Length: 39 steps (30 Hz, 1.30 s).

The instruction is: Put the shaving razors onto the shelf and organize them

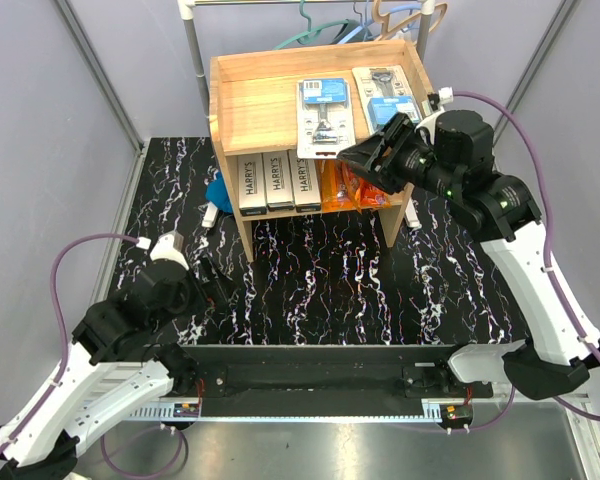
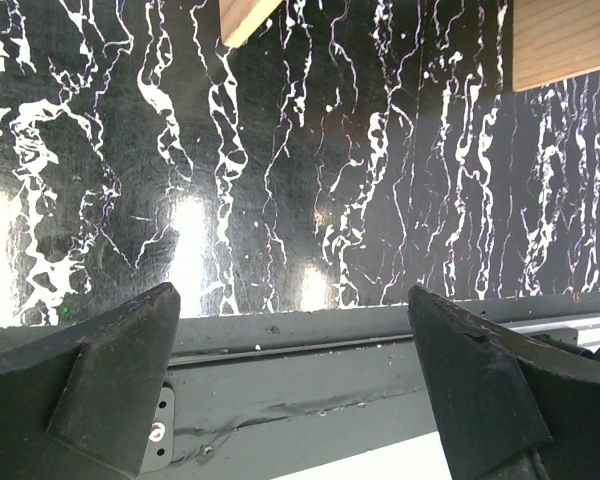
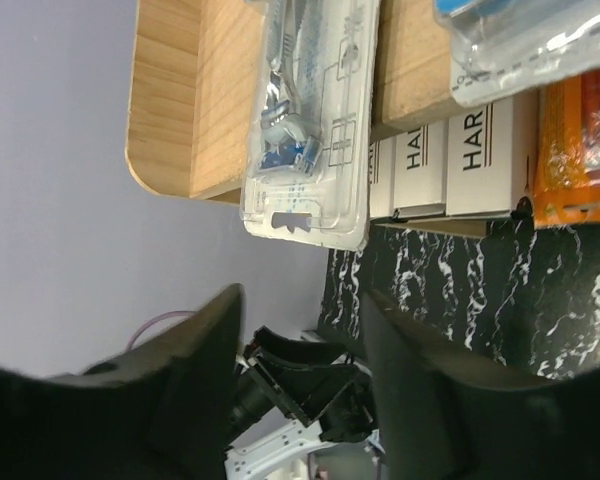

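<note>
**A:** Where are the razors found?

**B:** All are seen on the shelf (image 3: 165,120). One blister pack (image 3: 310,110) is laid on the top tier just ahead of the right gripper (image 3: 302,300), with its hang-tab end jutting past the front edge toward the fingertips. A second pack (image 3: 520,40) is laid beside the first, also at that edge. Beneath them, three boxes (image 3: 450,150) and the orange packets (image 3: 580,150) are held in the lower tier.

**A:** And the grippers?

**B:** The right gripper's jaws are spread, and nothing is held between them. The left gripper (image 2: 295,330) is kept well back from the shelf, raised over the table (image 2: 280,150). It is likewise spread and empty.

**A:** What could be spoilt from here?

**B:** The overhanging pack could be tipped off the tier if it is brushed by a finger or nudged at one corner only. Being light and slick, it would probably be skewed rather than squared. The second pack could be caught the same way.
</note>
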Motion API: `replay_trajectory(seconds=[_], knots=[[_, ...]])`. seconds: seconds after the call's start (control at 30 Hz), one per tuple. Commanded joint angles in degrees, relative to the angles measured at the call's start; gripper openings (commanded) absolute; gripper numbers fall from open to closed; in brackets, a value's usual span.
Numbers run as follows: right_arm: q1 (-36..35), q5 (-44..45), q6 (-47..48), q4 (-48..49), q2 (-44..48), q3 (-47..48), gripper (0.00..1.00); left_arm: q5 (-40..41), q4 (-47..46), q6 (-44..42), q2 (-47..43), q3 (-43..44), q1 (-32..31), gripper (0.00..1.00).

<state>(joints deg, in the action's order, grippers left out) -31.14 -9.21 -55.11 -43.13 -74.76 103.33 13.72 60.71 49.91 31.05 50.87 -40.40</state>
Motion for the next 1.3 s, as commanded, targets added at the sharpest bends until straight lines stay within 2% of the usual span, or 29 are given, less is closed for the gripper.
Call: replay_trajectory(seconds=[0.0, 0.03, 0.07, 0.13, 0.17, 0.23, 0.93, 1.27], knots=[[-1.12, -3.44, -0.43, 3.40, -0.21, -0.93, 0.51, -1.06, -2.87, -0.69, 0.59, -0.25, 0.06, 0.99], [-1.38, -3.62, -0.43, 4.28, -0.64, -0.85, 0.46, -1.06, -2.96, -0.69, 0.59, -0.25, 0.06, 0.99], [-1.65, -3.88, -0.35, 4.55, -0.82, -0.76, 0.34, -1.06, -2.88, -0.69, 0.68, -0.25, -0.03, 0.99], [-2.35, -3.88, -0.26, 4.99, -1.96, -0.41, 0.18, -1.06, -2.88, -0.60, 0.68, -0.25, -0.03, 0.99], [-2.44, -3.71, -0.17, 5.08, -2.23, -0.06, 0.07, -1.06, -2.96, -0.60, 0.68, -0.42, -0.03, 0.99], [-2.70, -3.27, 0.00, 5.34, -2.93, 0.12, 0.01, -1.15, -2.96, -0.69, 0.68, -0.33, 0.06, 0.99], [-2.44, 2.80, 3.26, 3.94, -8.29, 5.04, 0.00, -1.15, -2.61, -1.22, -0.11, 0.28, 0.06, 0.99], [-2.53, -1.25, 4.75, -0.63, -2.33, 2.58, 0.00, -1.06, -2.08, -2.27, 0.68, 3.52, 0.06, 0.99]])
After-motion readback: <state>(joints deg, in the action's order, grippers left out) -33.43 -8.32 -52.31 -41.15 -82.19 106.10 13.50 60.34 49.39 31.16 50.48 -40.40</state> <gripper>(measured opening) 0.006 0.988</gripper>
